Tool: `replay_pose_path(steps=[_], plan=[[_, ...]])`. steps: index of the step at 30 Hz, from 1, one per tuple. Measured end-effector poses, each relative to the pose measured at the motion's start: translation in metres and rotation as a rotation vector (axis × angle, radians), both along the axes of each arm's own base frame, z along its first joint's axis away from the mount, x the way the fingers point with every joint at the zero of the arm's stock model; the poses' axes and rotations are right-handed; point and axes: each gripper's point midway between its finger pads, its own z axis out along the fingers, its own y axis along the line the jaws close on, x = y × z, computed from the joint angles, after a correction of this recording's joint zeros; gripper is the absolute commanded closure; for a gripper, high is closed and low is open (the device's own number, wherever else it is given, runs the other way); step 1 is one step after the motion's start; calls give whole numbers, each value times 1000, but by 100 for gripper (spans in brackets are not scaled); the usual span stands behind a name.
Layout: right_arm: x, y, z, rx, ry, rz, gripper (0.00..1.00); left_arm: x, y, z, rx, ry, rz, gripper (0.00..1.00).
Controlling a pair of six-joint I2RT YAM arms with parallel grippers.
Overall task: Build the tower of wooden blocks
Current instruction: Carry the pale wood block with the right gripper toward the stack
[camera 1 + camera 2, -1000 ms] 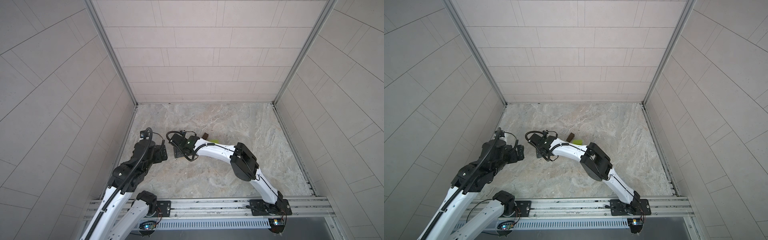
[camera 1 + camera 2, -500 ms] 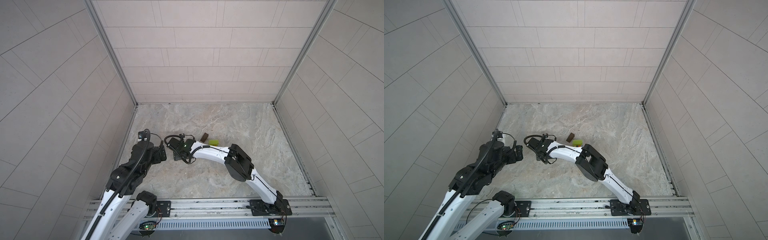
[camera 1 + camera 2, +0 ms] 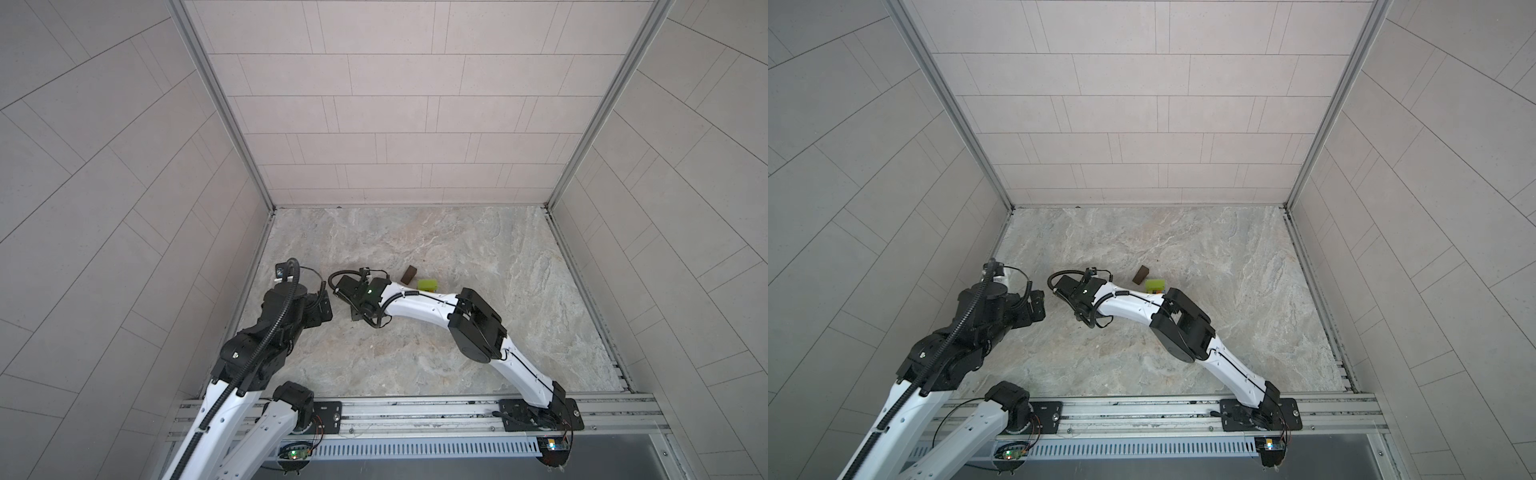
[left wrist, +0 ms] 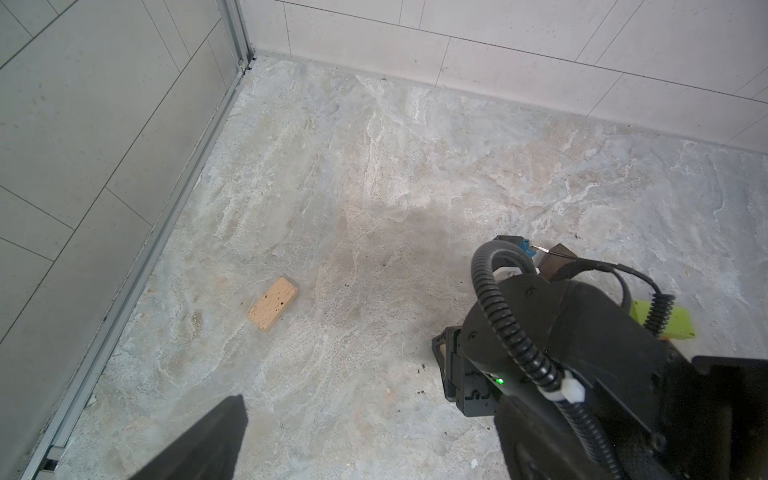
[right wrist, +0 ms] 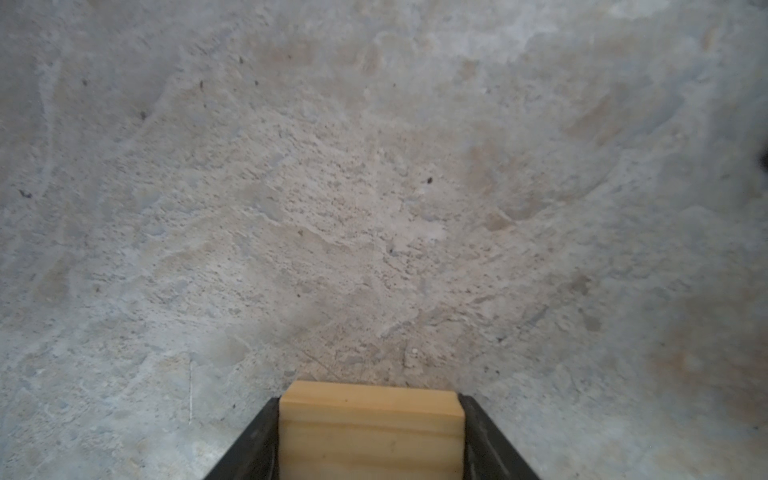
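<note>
Clamped between the right gripper (image 5: 370,436) jaws: a natural tan block (image 5: 370,428), pads flush on both sides, low over the marble floor (image 5: 374,187). Just beyond the wrist, far side: dark brown block (image 3: 409,274) and green-topped tower (image 3: 428,284), a short carry back along the forearm. Left gripper (image 4: 232,419) spread wide, empty; nearer to a second tan block (image 4: 273,309), long axis diagonal.

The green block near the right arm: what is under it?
In both top views the green block lies beside a dark brown block. The left wrist view shows a sliver of orange at its lower edge; anything else beneath is covered.
</note>
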Motion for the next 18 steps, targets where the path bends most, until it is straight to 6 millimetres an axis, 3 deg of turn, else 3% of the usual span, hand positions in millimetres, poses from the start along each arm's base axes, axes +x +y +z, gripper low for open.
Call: replay_pose_path(steps=[11, 14, 18], plan=[[-1, -8, 11, -53, -9, 37, 44, 0, 1, -2, 7, 3, 2, 0], [0, -15, 28, -53, -18, 38, 44, -1, 2, -3, 12, 6, 6, 0], [4, -24, 68, -27, -55, 31, 44, -2, 3, -2, 14, 0, 10, 0]])
